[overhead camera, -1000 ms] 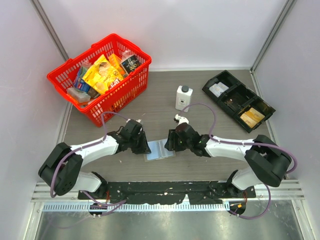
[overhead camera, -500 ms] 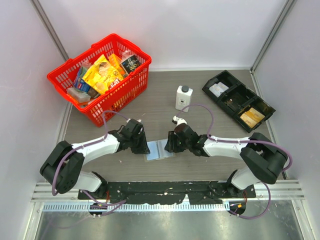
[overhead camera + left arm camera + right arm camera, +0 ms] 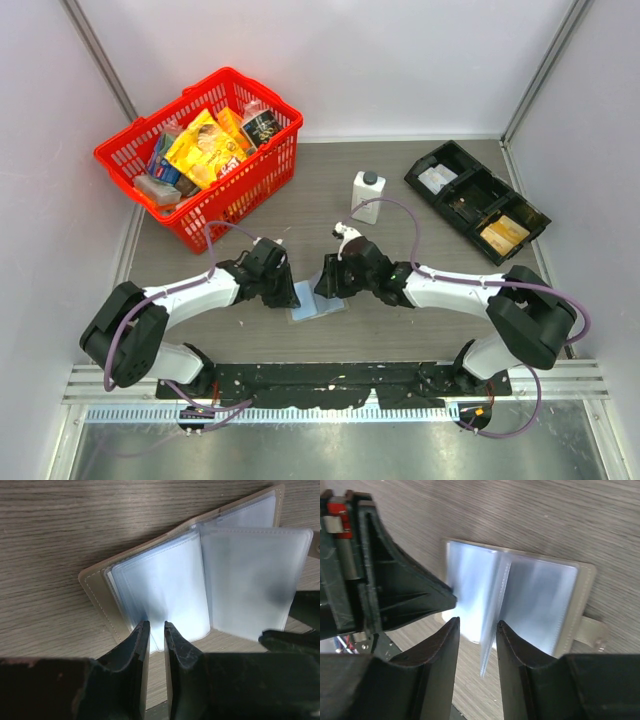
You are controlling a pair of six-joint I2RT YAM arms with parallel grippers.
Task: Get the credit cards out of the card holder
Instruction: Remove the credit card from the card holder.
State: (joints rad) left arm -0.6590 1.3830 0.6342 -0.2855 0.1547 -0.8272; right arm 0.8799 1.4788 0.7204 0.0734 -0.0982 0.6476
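The card holder point(image 3: 318, 302) lies open on the table's point(image 3: 310, 215) near middle, left gripper point(image 3: 154, 628) slightly parted over its sleeve edge, right gripper point(image 3: 477, 626) parted astride one raised clear leaf point(image 3: 495, 615), yet no credit cards look pulled out, so the removal itself remains.

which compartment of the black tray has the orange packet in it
The compartment at the tray's near end, furthest right. The middle one looks dark, and the far one holds something pale.
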